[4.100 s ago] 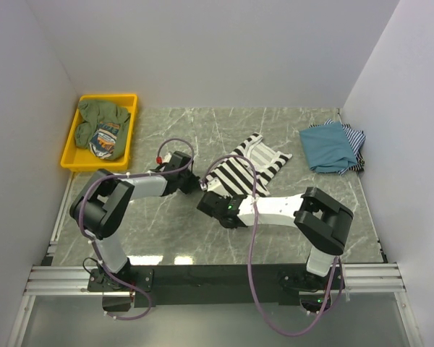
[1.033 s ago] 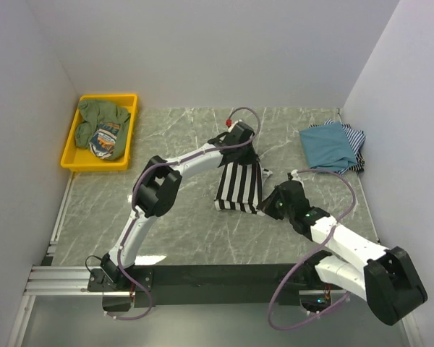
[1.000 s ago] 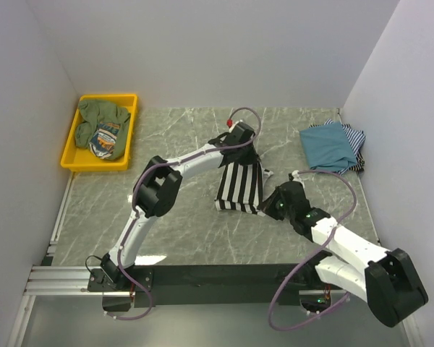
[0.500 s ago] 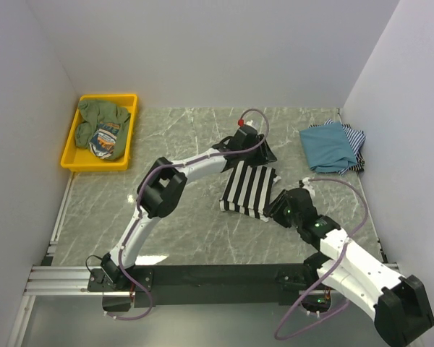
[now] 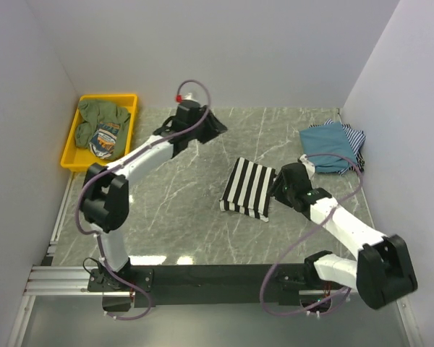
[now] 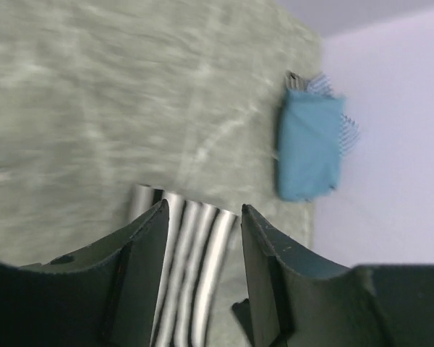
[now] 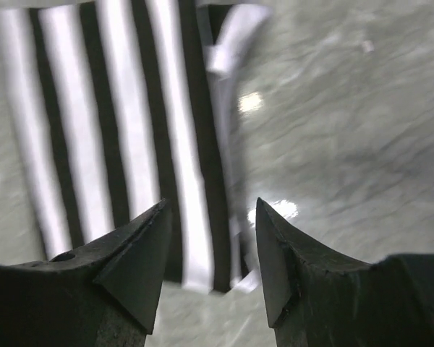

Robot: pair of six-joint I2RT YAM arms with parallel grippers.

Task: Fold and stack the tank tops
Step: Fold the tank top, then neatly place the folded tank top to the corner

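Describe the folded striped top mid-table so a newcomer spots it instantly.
On the grey marble table, look slightly right of centre. The folded tank top there has bold black-and-white stripes, unlike the plain teal top by the right wall.

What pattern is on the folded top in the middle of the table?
The folded top has bold black-and-white stripes, clearest in the right wrist view.
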